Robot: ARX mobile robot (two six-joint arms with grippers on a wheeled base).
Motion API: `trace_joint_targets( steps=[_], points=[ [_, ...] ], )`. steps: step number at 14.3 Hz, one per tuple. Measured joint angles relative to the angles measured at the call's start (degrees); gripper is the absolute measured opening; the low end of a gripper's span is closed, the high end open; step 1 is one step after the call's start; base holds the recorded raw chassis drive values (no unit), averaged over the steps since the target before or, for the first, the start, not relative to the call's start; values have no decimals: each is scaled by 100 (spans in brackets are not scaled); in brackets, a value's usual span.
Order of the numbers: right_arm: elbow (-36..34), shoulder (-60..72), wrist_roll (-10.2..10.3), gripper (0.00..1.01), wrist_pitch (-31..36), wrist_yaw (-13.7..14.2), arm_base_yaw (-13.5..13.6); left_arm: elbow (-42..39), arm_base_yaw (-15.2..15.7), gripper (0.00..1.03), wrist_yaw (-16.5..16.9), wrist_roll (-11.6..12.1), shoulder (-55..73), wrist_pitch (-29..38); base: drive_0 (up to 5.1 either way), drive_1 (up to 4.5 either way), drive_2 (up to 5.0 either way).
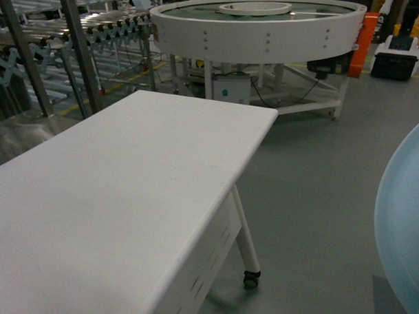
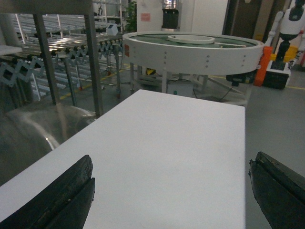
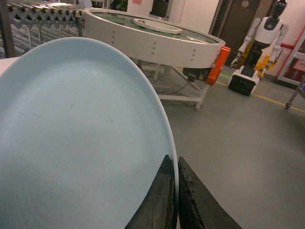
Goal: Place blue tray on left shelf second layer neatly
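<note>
The blue tray (image 3: 81,138) is held by the right gripper (image 3: 175,191), whose two dark fingers (image 3: 159,200) are clamped on its rim at the lower right edge in the right wrist view. The tray is seen tilted up from the fingers, filling the left of that view. In the head view only a pale blue arc of the tray (image 1: 408,233) is seen at the right edge, above the grey floor (image 1: 313,181) and apart from the white table (image 1: 128,194).

The left gripper (image 2: 171,195) is spread wide over the table (image 2: 167,143), nothing being held between its fingers (image 2: 62,195).

Beyond the table a round white turntable (image 1: 260,21) is seen, and to the left metal rack posts (image 1: 78,51) and a roller conveyor (image 1: 102,26). A white humanoid robot (image 3: 264,36) is seen far off.
</note>
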Motion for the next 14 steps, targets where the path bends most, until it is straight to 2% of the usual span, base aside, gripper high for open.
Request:
trace_joint_targets(
  steps=[14],
  points=[
    [0, 0, 0, 2, -2, 0, 0, 0, 0, 98, 2, 0, 0, 0, -160, -160, -160]
  ],
)
